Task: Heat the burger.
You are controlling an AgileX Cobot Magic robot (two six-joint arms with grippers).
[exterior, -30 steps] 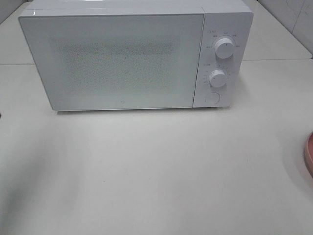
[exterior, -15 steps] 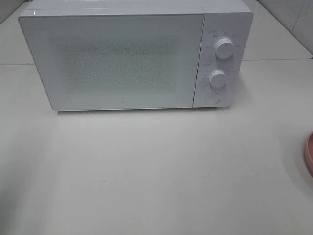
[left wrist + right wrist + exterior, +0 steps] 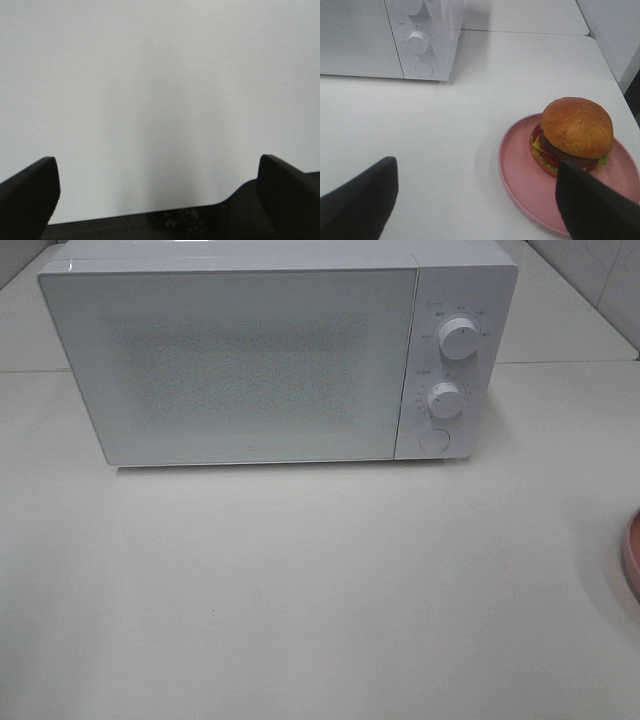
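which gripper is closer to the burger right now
Right. The right gripper hangs open just short of the burger, which sits on the pink plate. The left gripper, also open, faces only bare table, with no burger in its view.

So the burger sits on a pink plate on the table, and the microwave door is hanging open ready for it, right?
Not quite. The burger does sit on a pink plate on the table, as the right wrist view shows, but the microwave door is shut, flush with its front, in the exterior high view.
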